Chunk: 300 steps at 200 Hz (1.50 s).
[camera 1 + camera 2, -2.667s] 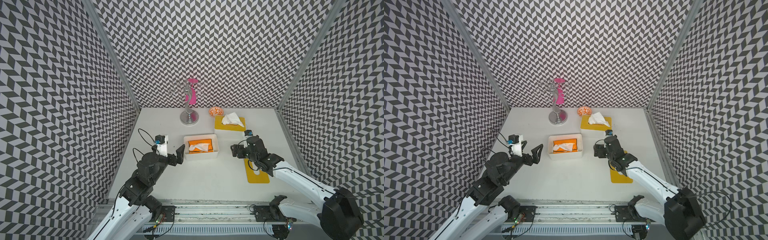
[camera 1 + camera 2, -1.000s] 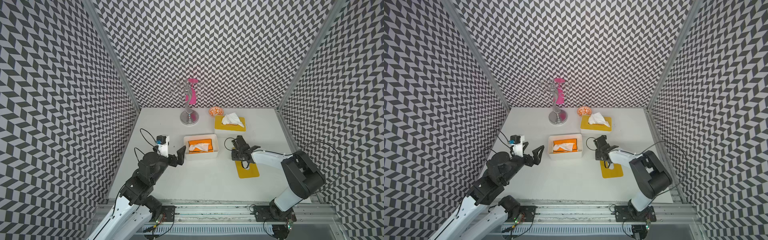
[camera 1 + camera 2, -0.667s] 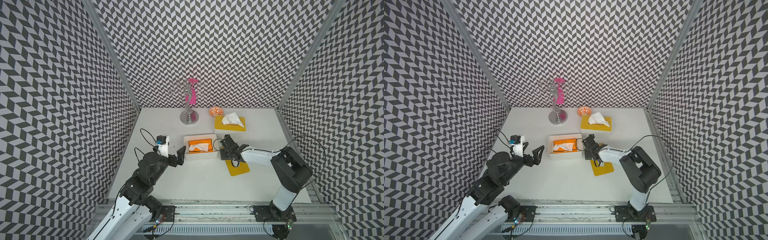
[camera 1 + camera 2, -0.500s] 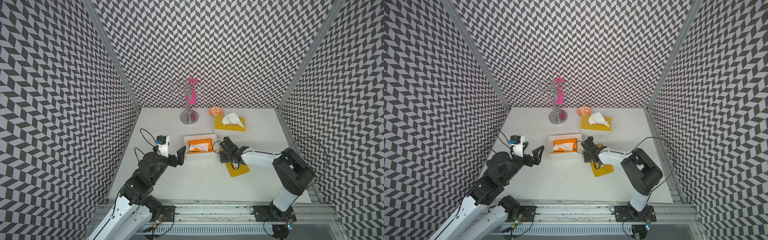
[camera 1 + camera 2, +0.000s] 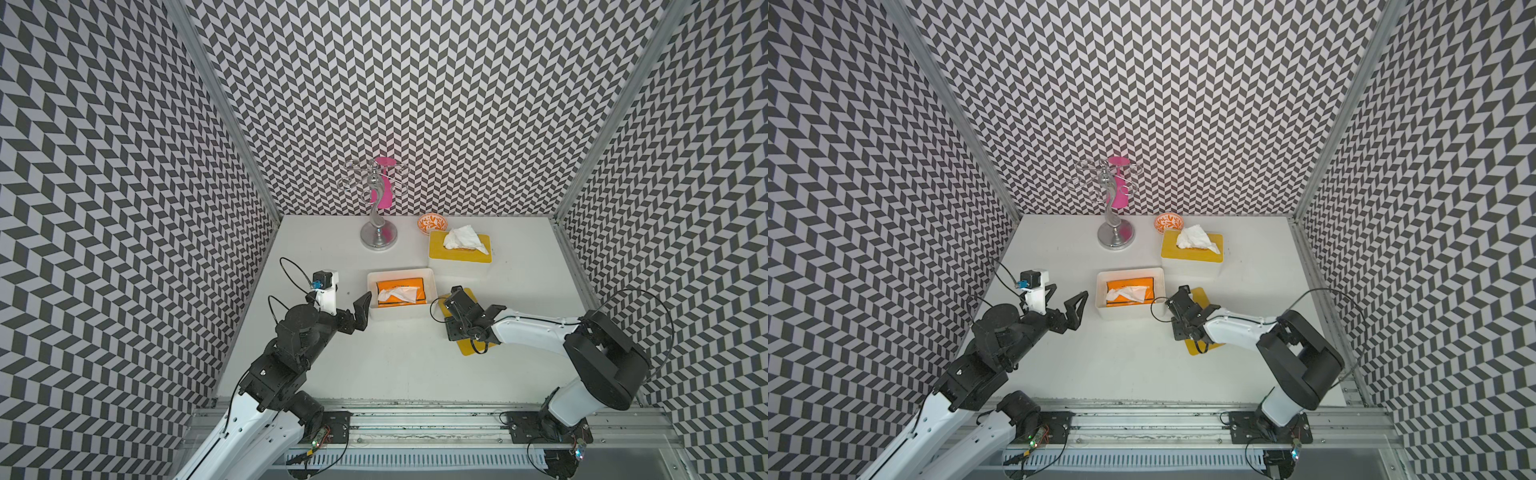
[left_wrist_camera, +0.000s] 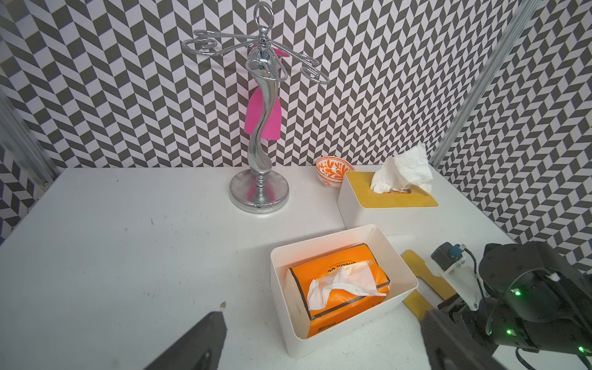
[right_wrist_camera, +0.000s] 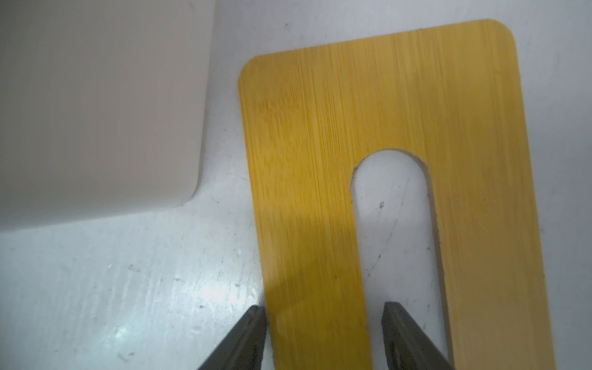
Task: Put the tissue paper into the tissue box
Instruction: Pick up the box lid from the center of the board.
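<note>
We see the left gripper gaping beside the white plastic tissue box, orange tissue paper pack inside, print unreadable. And the right gripper straddles the slotted yellow bamboo lid; clamped? We can't tell.

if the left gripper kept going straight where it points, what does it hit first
Probably the patterned wall beyond the table; the left gripper is high enough to clear the rim of the open white tissue box.

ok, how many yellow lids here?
2. A fitted lid on the back box; a loose lid flat on the table beside the open box, under the right gripper. None looks hidden.
</note>
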Each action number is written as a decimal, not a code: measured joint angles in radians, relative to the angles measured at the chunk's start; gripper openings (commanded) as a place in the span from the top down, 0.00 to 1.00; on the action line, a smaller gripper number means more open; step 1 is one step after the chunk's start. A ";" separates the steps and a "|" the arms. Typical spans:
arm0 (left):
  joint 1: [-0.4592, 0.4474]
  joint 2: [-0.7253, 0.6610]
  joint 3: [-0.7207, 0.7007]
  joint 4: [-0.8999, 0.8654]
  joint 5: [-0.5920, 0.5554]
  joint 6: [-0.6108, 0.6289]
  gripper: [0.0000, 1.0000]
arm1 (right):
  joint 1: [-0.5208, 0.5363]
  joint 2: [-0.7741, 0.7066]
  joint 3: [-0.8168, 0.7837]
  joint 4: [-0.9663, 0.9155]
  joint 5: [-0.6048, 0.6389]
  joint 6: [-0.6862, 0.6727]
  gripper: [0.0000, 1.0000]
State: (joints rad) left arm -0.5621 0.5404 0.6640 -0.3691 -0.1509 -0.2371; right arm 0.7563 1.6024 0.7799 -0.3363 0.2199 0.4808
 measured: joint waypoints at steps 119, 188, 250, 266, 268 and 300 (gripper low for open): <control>-0.008 -0.002 0.000 0.000 -0.001 0.000 0.00 | 0.033 -0.007 -0.023 0.011 0.040 0.045 0.41; -0.014 -0.002 0.000 -0.001 -0.003 0.000 0.00 | 0.067 -0.007 -0.023 0.011 0.040 0.048 0.42; -0.016 -0.005 0.000 -0.003 -0.006 0.000 0.00 | 0.075 -0.005 -0.023 0.012 0.046 0.054 0.44; -0.019 -0.005 0.000 -0.003 -0.009 0.000 0.00 | 0.080 -0.003 -0.023 0.012 0.052 0.061 0.45; -0.019 -0.005 0.000 -0.003 -0.009 0.000 0.00 | 0.080 -0.003 -0.023 0.012 0.053 0.062 0.45; -0.021 -0.005 0.000 -0.003 -0.011 0.000 0.00 | 0.098 0.009 -0.013 0.011 0.070 0.073 0.49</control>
State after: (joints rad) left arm -0.5827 0.5354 0.6636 -0.3721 -0.1619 -0.2371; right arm 0.8543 1.6112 0.7666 -0.3256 0.2901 0.5541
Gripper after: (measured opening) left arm 0.997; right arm 0.522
